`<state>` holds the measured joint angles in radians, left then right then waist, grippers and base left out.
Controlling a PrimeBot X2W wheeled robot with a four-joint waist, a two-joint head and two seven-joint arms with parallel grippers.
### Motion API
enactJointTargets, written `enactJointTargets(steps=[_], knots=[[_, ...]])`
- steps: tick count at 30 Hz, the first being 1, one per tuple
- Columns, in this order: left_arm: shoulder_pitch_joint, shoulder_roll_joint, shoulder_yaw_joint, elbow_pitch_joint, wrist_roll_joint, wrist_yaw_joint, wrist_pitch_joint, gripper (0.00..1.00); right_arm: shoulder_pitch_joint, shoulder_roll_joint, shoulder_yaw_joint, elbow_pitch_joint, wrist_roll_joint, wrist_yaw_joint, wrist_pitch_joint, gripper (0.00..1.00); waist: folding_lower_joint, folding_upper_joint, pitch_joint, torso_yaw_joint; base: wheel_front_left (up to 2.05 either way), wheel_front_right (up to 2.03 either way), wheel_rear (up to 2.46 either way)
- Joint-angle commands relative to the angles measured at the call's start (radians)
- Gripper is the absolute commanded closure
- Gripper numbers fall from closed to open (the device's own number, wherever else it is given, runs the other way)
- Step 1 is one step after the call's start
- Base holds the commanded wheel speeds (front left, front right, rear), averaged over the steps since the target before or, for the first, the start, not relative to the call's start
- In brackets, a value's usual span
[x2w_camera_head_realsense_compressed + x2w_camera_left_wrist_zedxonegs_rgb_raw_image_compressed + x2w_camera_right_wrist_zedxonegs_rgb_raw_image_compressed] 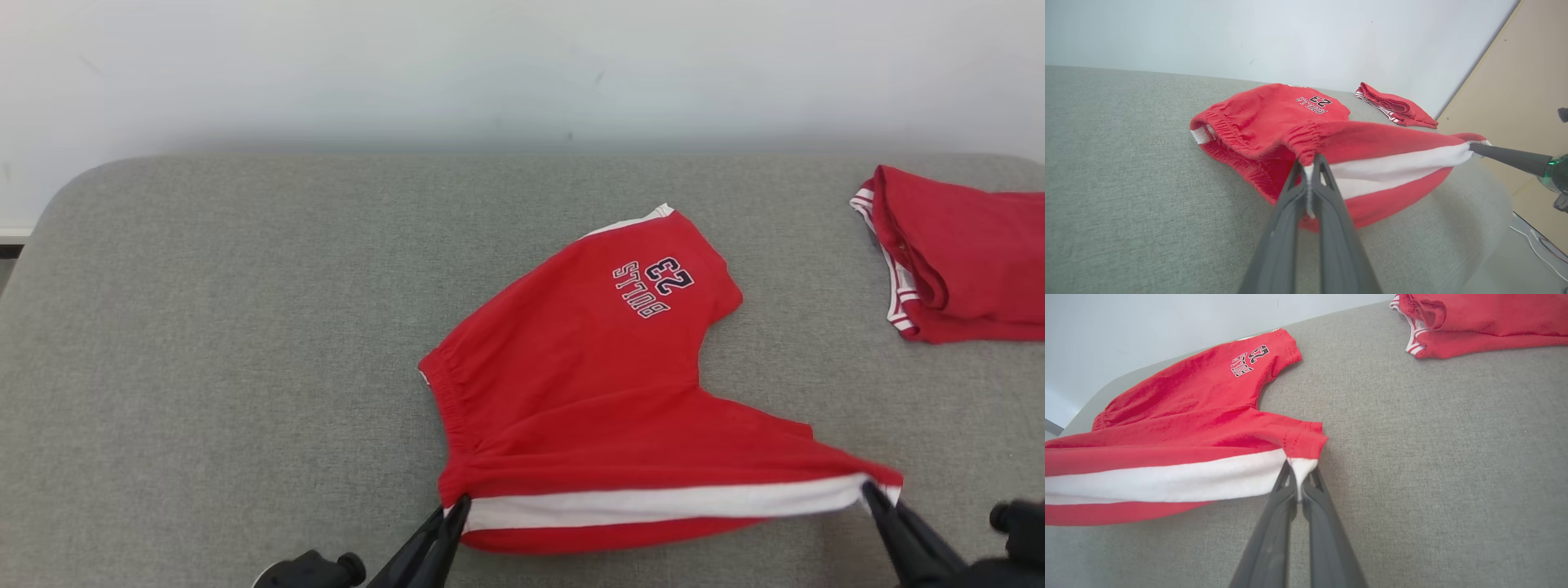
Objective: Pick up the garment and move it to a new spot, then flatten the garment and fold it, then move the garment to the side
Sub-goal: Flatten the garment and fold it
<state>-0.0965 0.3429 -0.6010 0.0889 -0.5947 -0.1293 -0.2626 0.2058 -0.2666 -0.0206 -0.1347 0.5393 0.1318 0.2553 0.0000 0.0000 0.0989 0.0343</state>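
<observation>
The garment (588,384) is a pair of red shorts with a white side stripe and a "BULLS 23" print, lying on the grey table (212,343). My left gripper (459,506) is shut on its waistband corner at the near left. The right gripper (872,492) is shut on the leg hem at the near right. The striped edge is stretched taut between them, lifted slightly off the surface. In the left wrist view the gripper (1309,163) pinches the white fabric of the garment (1274,118). The right wrist view shows the gripper (1299,473) clamped on the garment (1184,416) at its hem.
A second folded red garment (963,253) lies at the table's far right edge, also seen as a red bundle (1396,108) and a red pile (1478,322). A pale wall (522,65) stands behind. The left half of the table is bare grey fabric.
</observation>
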Motion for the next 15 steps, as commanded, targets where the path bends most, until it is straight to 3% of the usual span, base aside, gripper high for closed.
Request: enactJointTargets(steps=[1,15], knots=[[-0.016,-0.005,-0.004,-0.007,0.008,-0.001,-0.003,1.0,-0.032,-0.012,-0.003,0.011,0.002,-0.003,0.004,1.0,0.0,0.0,0.001,0.006,0.0,0.0,0.0],[-0.24,-0.1,-0.011,0.054,-0.036,0.0,-0.003,1.0,-0.514,-0.143,0.062,0.244,-0.007,-0.003,0.071,1.0,0.0,0.0,0.101,0.099,0.0,0.0,0.0]])
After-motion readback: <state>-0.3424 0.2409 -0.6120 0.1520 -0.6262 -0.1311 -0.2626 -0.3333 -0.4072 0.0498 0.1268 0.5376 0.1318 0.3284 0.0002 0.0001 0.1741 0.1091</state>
